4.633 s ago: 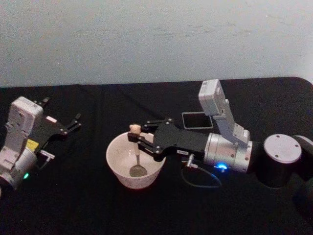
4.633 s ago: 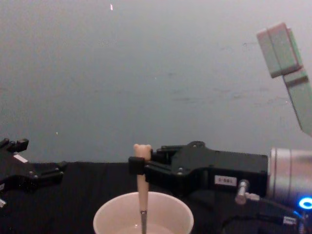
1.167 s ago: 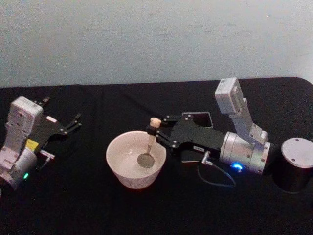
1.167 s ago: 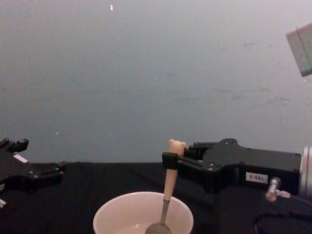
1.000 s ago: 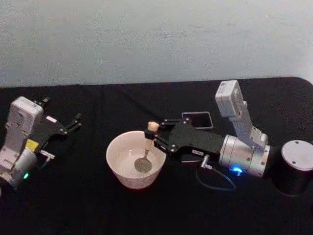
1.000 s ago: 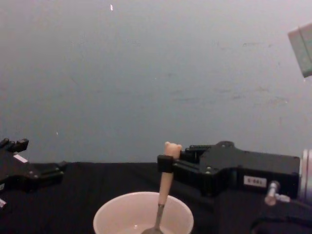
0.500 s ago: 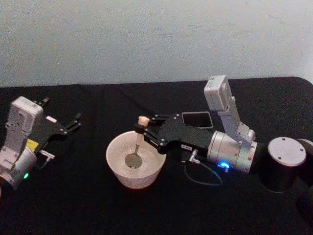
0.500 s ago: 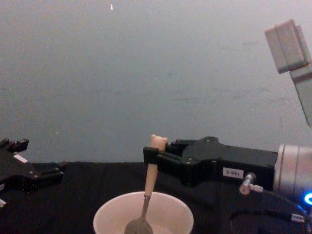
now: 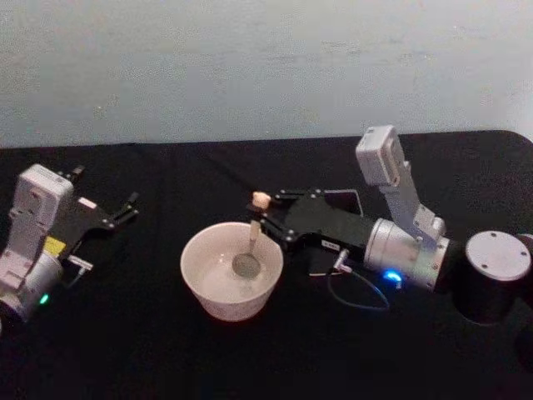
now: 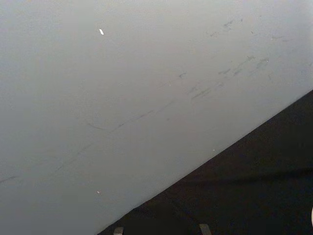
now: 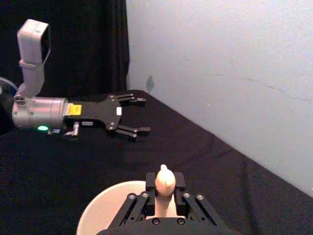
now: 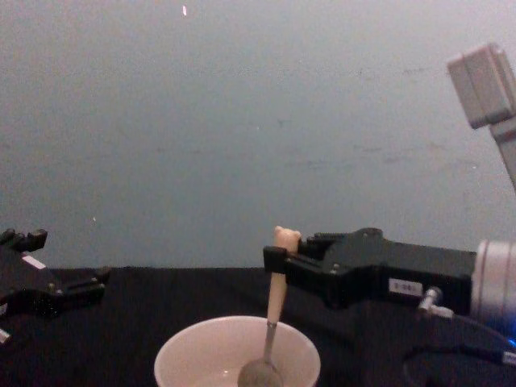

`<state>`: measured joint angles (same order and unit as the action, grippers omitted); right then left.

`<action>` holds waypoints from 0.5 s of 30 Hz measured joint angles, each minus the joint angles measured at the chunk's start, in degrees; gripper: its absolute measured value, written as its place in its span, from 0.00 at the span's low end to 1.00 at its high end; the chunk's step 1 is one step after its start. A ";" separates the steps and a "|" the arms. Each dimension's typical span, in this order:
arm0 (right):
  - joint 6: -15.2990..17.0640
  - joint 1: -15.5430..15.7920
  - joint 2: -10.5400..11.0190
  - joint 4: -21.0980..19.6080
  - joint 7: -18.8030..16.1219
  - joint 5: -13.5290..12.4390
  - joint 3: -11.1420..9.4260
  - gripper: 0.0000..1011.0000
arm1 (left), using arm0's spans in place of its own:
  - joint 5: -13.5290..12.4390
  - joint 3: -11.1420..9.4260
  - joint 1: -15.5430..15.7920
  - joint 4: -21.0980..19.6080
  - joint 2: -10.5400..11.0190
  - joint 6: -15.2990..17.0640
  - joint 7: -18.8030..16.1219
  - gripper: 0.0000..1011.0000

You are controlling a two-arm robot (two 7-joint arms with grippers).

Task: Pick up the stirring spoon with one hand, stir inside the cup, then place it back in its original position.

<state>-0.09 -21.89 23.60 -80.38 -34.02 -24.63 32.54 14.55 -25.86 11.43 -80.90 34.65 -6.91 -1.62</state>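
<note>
The right hand [image 9: 266,218] gripped the stirring spoon [image 9: 251,242] by its handle, bowl down inside the cup [image 9: 200,287]; the left hand [image 9: 125,208] sat parked at left, splayed open.

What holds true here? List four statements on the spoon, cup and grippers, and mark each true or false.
1. The right gripper is shut on the stirring spoon. True.
2. The spoon's metal bowl is down inside the cup. True.
3. The left gripper grips the cup's rim. False: it rests apart from the cup, on the robot's left, with its fingers open.
4. The spoon lies flat. False: it stands nearly upright, with the bear head on top.
</note>
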 joint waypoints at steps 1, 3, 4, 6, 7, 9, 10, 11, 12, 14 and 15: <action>0.09 0.28 0.30 -0.35 -0.23 -0.14 -0.11 0.22 | 0.00 0.00 0.00 0.00 0.00 0.00 0.00 0.99; 0.29 0.89 0.93 -1.17 -0.88 -0.60 -0.24 0.22 | 0.00 0.00 0.00 0.00 0.00 0.00 0.00 0.99; 0.37 1.32 1.34 -1.72 -1.37 -1.03 -0.31 0.22 | 0.00 0.00 0.00 0.00 0.00 0.00 0.00 0.99; 0.43 1.73 1.65 -2.28 -1.84 -1.49 -0.35 0.22 | 0.00 -0.01 0.00 0.00 0.00 0.00 0.00 0.99; 0.47 2.01 1.83 -2.69 -2.16 -1.90 -0.36 0.22 | 0.00 0.00 0.00 0.00 0.00 0.00 0.00 0.99; 0.54 2.31 1.93 -3.23 -2.54 -2.58 -0.36 0.22 | 0.00 0.00 0.00 0.00 0.00 0.00 0.00 0.99; 0.56 2.37 1.93 -3.34 -2.60 -2.79 -0.37 0.22 | 0.00 0.00 0.00 0.00 0.00 0.00 0.00 0.99; 0.59 2.42 1.92 -3.44 -2.63 -2.99 -0.36 0.22 | 0.00 0.00 0.00 0.00 0.00 0.00 0.00 0.99; 0.63 2.47 1.88 -3.53 -2.63 -3.16 -0.35 0.22 | 0.00 0.00 0.00 0.00 0.00 0.00 0.00 0.99; 0.77 2.50 1.60 -3.59 -2.43 -3.58 -0.33 0.22 | 0.00 0.00 0.00 0.00 0.00 0.00 0.00 0.99; 0.84 2.49 1.47 -3.58 -2.22 -3.66 -0.33 0.22 | 0.00 0.00 0.00 0.00 0.00 0.00 0.00 0.99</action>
<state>0.75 -19.40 25.07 -83.96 -36.24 -28.29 32.22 14.55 -25.86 11.43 -80.90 34.65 -6.91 -1.62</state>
